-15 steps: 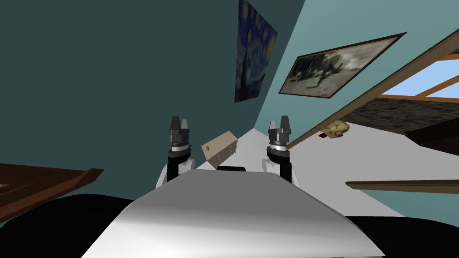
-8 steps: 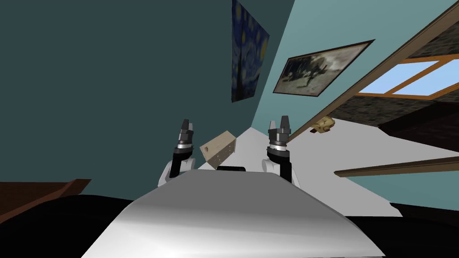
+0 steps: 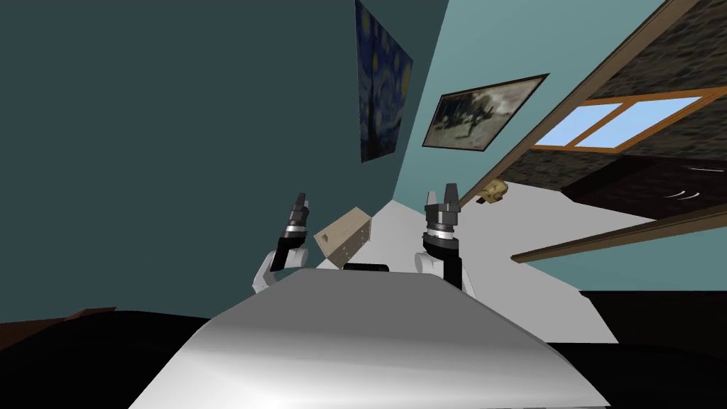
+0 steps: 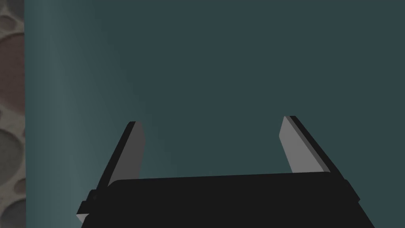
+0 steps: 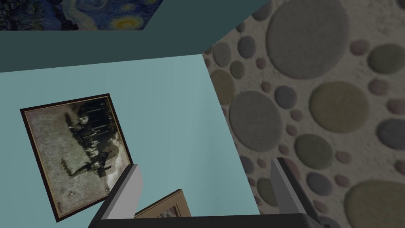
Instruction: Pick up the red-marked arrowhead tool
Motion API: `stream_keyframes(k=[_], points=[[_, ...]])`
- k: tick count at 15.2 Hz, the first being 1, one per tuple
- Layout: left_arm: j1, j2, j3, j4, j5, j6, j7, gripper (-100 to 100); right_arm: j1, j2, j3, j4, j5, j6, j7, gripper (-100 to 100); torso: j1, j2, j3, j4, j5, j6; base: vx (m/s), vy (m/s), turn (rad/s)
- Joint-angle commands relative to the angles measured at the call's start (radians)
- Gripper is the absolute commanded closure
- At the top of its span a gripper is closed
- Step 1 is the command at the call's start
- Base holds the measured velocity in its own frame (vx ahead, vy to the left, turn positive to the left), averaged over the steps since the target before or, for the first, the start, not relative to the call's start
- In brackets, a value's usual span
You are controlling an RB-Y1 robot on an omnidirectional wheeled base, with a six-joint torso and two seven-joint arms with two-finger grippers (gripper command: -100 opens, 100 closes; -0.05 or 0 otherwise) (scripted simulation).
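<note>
Grey left gripper (image 3: 302,197) leaning, right gripper (image 3: 441,190) upright, both spread apart

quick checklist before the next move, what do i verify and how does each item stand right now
1. Tool located: not ok; ahead are a cabinet and a dark wall.
2. Left gripper open and empty: ok.
3. Right gripper open and empty: ok.
4. Left gripper aimed at something to grasp: not ok; it faces the dark wall.
5. Clearance between cabinet and grippers: cannot tell; in the head view the cabinet lies between the two.
</note>
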Motion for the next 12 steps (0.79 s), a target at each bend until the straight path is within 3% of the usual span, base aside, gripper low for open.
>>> stream_keyframes(k=[1,2,3,5,6,9,10,11,12], points=[[-0.013,0.005,-0.002,0.044,0.008,0.024,-0.007,-100,0.0,0.0,0.0,0.0,0.0,0.0,0.0,0,0.0,0.0,0.0,0.0,0.0,0.0,-0.023,0.036,-0.158],[-0.013,0.005,-0.002,0.044,0.008,0.024,-0.007,-100,0.0,0.0,0.0,0.0,0.0,0.0,0.0,0,0.0,0.0,0.0,0.0,0.0,0.0,-0.019,0.027,-0.054],[-0.031,0.02,0.004,0.076,0.024,0.065,-0.009,-100,0.0,0.0,0.0,0.0,0.0,0.0,0.0,0,0.0,0.0,0.0,0.0,0.0,-0.001,-0.024,0.027,-0.166],[-0.031,0.02,0.004,0.091,0.024,0.065,-0.009,-100,0.0,0.0,0.0,0.0,0.0,0.0,0.0,0,0.0,0.0,0.0,0.0,0.0,0.0,-0.024,0.034,-0.116],[-0.05,0.034,0.01,0.126,0.041,0.106,-0.012,-100,0.0,0.0,0.0,0.0,0.0,0.0,0.0,0,0.0,0.0,0.0,0.0,0.0,-0.001,-0.024,0.031,-0.143],[-0.07,0.048,0.017,0.191,0.058,0.15,-0.015,-100,0.0,0.0,0.0,0.0,0.0,0.0,0.0,0,0.001,0.0,0.0,0.0,0.0,0.0,-0.03,0.046,-0.198],[-0.07,0.048,0.017,0.191,0.058,0.152,-0.015,-100,0.0,0.0,0.0,0.0,0.0,0.0,0.0,0,0.001,0.0,0.0,0.0,0.0,0.0,-0.03,0.041,-0.076],[-0.091,0.062,0.023,0.24,0.076,0.18,-0.018,-100,0.0,0.0,0.0,0.0,0.0,0.0,0.0,0,0.001,0.0,0.0,0.0,0.0,-0.001,-0.03,0.04,-0.17],[-0.091,0.062,0.023,0.244,0.076,0.194,-0.018,-100,0.0,0.0,0.0,0.0,0.0,0.0,0.0,0,0.001,0.0,0.0,0.0,0.0,0.0,-0.035,0.042,-0.193]])
